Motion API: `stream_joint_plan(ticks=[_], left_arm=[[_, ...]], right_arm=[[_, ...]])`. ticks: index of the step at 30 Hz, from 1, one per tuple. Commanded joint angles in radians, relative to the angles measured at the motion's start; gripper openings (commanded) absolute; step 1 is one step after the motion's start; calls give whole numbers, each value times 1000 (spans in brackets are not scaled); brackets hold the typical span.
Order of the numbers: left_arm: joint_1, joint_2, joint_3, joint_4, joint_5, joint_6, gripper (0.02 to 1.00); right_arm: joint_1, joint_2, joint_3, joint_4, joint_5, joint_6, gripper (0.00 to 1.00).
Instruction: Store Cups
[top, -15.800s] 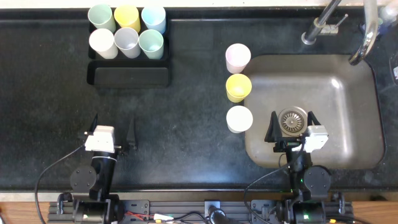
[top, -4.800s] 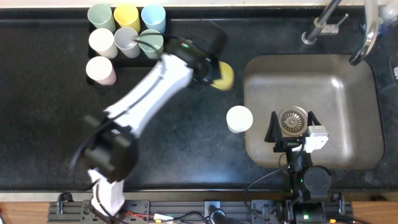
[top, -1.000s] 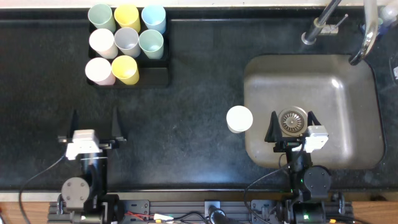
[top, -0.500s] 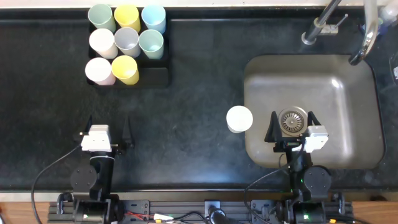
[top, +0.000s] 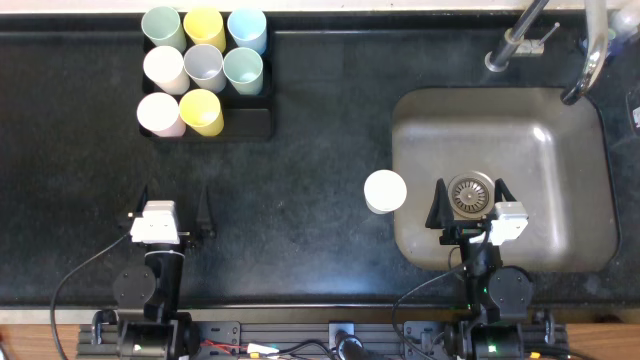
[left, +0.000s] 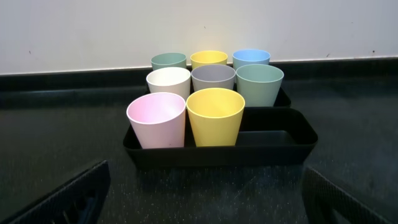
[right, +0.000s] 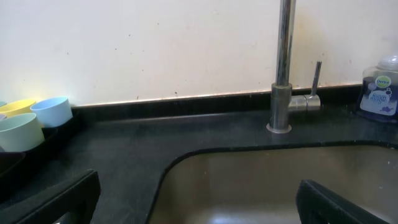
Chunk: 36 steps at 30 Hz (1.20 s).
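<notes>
Eight cups (top: 205, 67) stand in the black tray (top: 252, 124) from above; one white cup (top: 385, 191) sits well apart from it. My left gripper (top: 177, 196) near the tray and right gripper (top: 470, 190) far off both gape wide, empty. Left wrist: pink cup (left: 157, 120) just beside yellow cup (left: 215, 116) in the tray's front row. Right wrist: blue cup (right: 52, 110) in its back row.

Tray (top: 248, 122) black; pink cup (top: 160, 113); yellow cup (top: 201, 111); loose cup (top: 385, 190) white; counter (top: 300, 200) black, speckled; sink (top: 520, 130) grey.
</notes>
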Motion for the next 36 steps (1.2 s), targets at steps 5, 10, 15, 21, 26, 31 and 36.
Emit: stream_joint_plan(ticks=[5, 10, 15, 21, 26, 31, 36], left_arm=[[-2, -11, -3, -2, 17, 19, 998], [-2, -11, -3, -2, 17, 19, 998], [-2, -11, -3, -2, 17, 19, 998], [-2, -11, -3, -2, 17, 19, 1000], [-2, -11, -3, -2, 17, 19, 998], [-2, -11, -3, -2, 17, 19, 1000], [-2, -11, -3, -2, 17, 19, 998]], right_arm=[[6, -7, -13, 5, -4, -6, 998], [6, -7, -13, 5, -4, -6, 998], [6, -7, -13, 5, -3, -6, 998], [5, 20, 178, -137, -4, -6, 998], [5, 221, 560, -500, -4, -6, 996], [5, 630, 978, -733, -22, -6, 996], [26, 997, 1283, -1051, -6, -8, 998]])
